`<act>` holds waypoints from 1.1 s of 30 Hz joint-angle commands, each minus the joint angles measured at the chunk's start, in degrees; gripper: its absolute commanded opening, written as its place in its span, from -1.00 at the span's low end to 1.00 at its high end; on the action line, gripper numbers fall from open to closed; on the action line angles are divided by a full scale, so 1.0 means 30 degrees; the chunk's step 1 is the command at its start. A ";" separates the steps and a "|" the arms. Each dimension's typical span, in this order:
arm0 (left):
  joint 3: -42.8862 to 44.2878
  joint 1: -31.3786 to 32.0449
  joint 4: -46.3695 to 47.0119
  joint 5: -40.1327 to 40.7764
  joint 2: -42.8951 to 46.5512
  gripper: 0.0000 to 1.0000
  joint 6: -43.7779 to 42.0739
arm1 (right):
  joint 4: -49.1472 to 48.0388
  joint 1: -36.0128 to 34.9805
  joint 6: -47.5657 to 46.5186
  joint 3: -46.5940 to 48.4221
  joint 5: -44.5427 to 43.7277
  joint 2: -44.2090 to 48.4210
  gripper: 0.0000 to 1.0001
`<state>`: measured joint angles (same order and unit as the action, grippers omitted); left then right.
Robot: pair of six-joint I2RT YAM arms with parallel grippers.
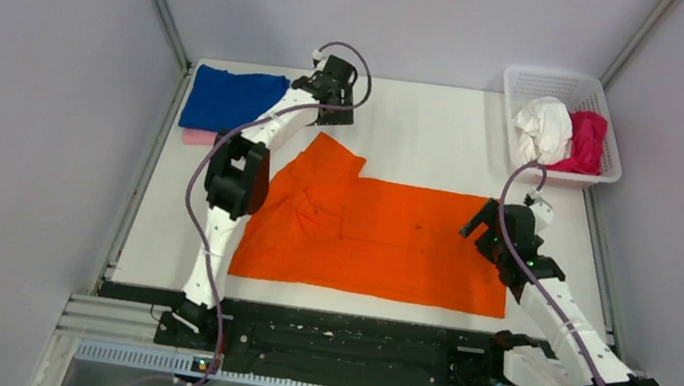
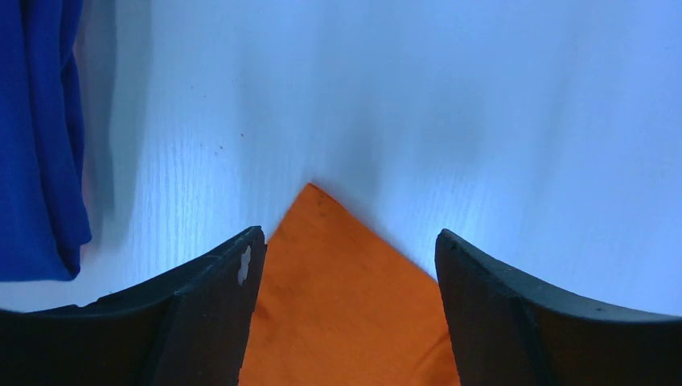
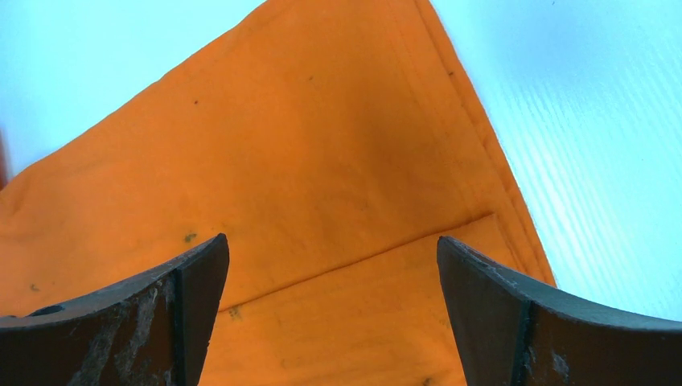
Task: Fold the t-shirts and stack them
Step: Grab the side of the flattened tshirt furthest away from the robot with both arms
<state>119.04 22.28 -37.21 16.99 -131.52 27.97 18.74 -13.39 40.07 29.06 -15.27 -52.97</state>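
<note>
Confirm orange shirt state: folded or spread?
Spread, not folded compact: orange shirt lies flat and wide across the table, one corner reaching the left gripper.

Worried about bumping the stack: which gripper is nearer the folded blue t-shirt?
Left. The left gripper is just right of the blue t-shirt, over the orange t-shirt's far corner; the right gripper is across the table, at the orange t-shirt's right edge.

Bare table [image 2: 482,121] lies ahead of the left claw [image 2: 349,241]. The blue shirt [image 2: 40,137] lies near on its left.
</note>
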 commanded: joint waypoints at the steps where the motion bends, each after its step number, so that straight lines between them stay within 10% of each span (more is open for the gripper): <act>1: 0.2645 -0.0451 -0.2149 0.0012 -0.1729 0.60 -0.1310 | -0.0626 -0.0112 -0.0315 0.0795 -0.0732 -0.0356 0.97; 14: 0.2769 -0.0437 -0.2771 0.0070 -0.3413 0.10 -0.1266 | -0.0495 -0.0082 -0.0449 0.0874 -0.0865 -0.0807 0.97; 20: 0.2218 -0.0454 -0.2505 0.0063 -0.2991 -1.00 -0.1258 | -0.1131 -0.0095 -0.0482 0.0931 -0.1212 -0.1070 0.97; 33: 0.1626 -0.1827 -0.1198 0.1332 -0.1646 -1.00 -0.1081 | -0.1557 0.0145 -0.3189 0.8635 -0.3199 -1.0517 0.94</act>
<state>124.99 19.27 -43.11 19.03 -141.56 24.08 15.44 -13.32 34.54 45.78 -21.12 -76.71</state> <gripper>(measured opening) 0.011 0.975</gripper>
